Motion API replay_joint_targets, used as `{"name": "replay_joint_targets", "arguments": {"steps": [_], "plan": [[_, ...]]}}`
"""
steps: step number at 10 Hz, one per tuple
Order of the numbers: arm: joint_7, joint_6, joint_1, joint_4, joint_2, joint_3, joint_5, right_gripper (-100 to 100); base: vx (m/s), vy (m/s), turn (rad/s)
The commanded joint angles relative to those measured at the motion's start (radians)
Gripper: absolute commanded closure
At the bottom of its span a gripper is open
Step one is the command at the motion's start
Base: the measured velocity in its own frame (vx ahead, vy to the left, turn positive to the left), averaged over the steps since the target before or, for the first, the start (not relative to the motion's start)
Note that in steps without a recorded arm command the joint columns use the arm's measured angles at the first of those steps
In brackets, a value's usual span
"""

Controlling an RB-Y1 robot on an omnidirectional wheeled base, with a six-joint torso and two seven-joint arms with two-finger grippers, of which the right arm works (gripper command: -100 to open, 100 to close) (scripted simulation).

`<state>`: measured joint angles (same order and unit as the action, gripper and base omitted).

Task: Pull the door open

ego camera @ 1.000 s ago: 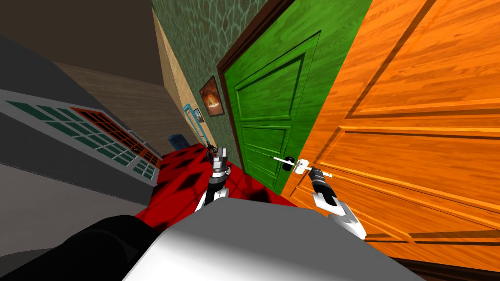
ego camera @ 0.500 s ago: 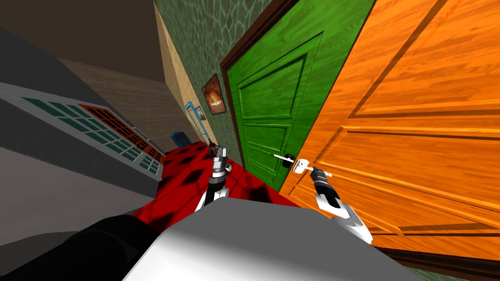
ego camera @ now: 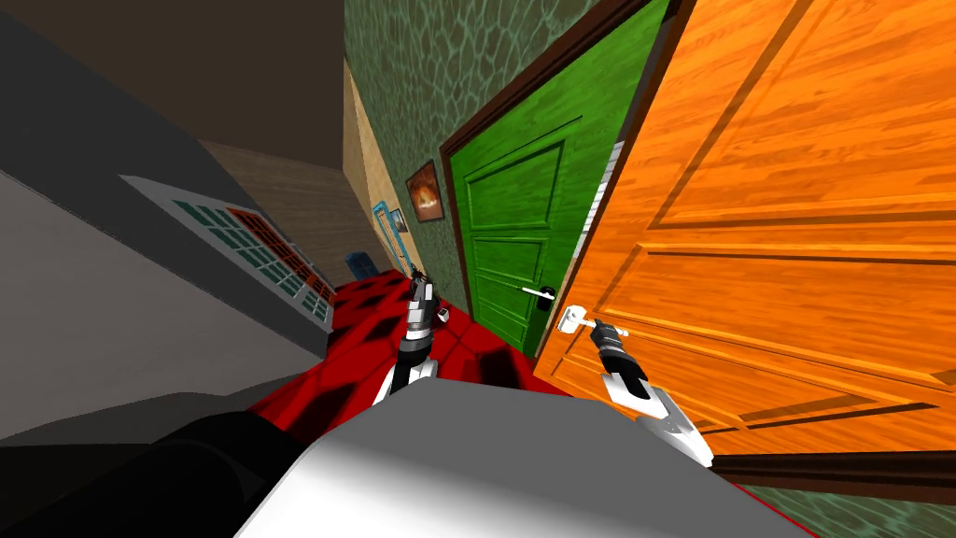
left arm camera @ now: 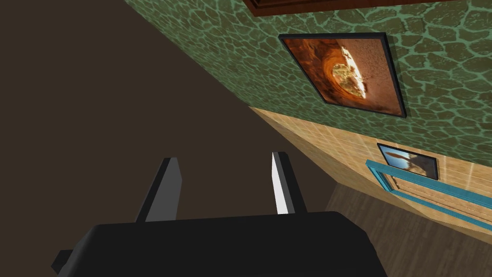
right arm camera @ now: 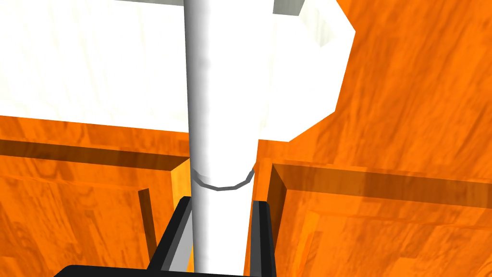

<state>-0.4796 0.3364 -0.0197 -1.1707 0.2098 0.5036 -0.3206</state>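
Right end effector [right arm camera: 221, 207]: I have it clenched on the white handle [right arm camera: 218, 96], near the free edge of the orange door [ego camera: 794, 233].
Left end effector [left arm camera: 225, 161]: released, idle, well apart from the orange door.
Progress: the orange door looks partly open, with a narrow gap at its free edge; I judge more pulling remains.
Beyond: green door [ego camera: 513, 233], past the orange door's free edge.

Our right arm reaches forward, its gripper [ego camera: 602, 329] clamped on the white handle [right arm camera: 218, 96]. Our left gripper [left arm camera: 226, 161], extended ahead, holds its fingers apart.
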Motion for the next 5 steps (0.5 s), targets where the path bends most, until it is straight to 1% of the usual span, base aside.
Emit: {"name": "replay_joint_targets", "arguments": {"steps": [1,2,3,4,5], "plan": [[-0.017,0.008,0.0,-0.004,0.011,-0.031,0.0,100,-0.235,-0.08,0.186],[-0.026,0.013,0.002,-0.003,0.014,-0.05,0.0,100,-0.219,-0.084,0.189],[-0.033,0.017,0.005,-0.003,0.016,-0.068,0.0,100,-0.187,-0.073,0.142],[-0.028,0.01,-0.005,-0.011,0.012,-0.054,0.0,100,-0.08,-0.034,0.046],[-0.044,0.018,-0.012,-0.012,0.02,-0.075,-0.003,100,-0.147,-0.003,0.14]]}}
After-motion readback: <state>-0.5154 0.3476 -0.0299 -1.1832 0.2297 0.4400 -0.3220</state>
